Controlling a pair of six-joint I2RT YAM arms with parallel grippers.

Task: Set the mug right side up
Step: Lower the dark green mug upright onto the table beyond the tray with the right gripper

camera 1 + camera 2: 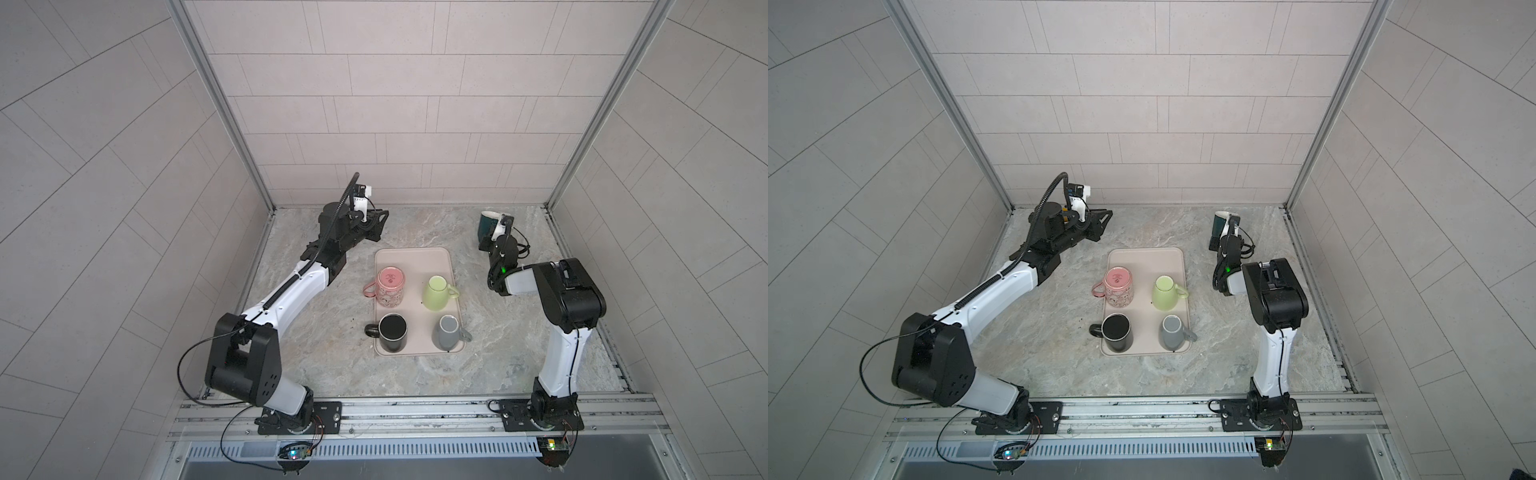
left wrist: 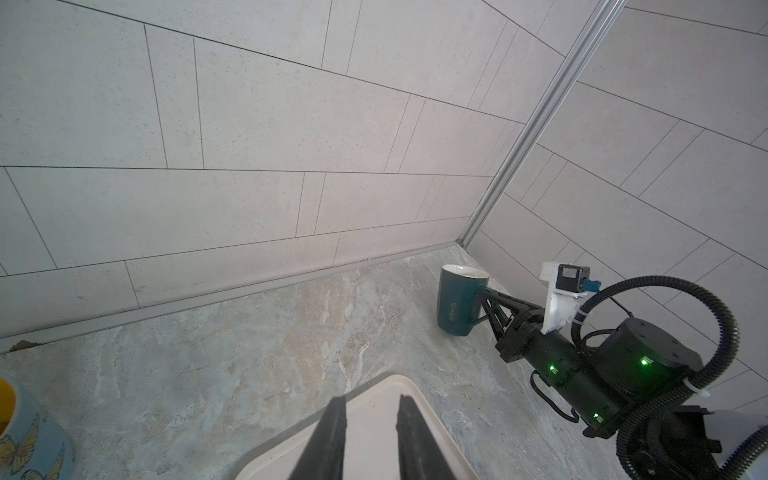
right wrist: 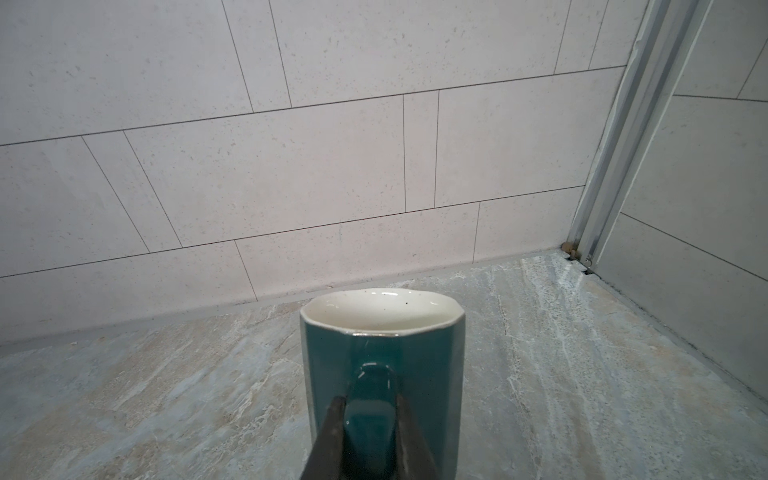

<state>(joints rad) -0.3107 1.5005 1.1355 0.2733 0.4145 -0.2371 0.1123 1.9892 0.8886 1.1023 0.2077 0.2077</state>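
Right gripper point(image 2: 482, 305) holds teal mug point(image 2: 457, 303) rim-up near worktop's back corner; left gripper point(image 2: 371, 401), slightly parted, over tray point(image 2: 372, 451) corner.

The teal mug point(image 3: 386, 357) is cream inside. The tray point(image 1: 412, 258) is beige. Its mugs: pink patterned mug point(image 1: 390, 287), lime-green mug point(image 1: 435, 295), black mug point(image 1: 392, 330), grey mug point(image 1: 446, 334). The surface point(image 1: 332, 374) is grey-veined marble. A pale-blue mug point(image 2: 33, 440) bears butterflies.
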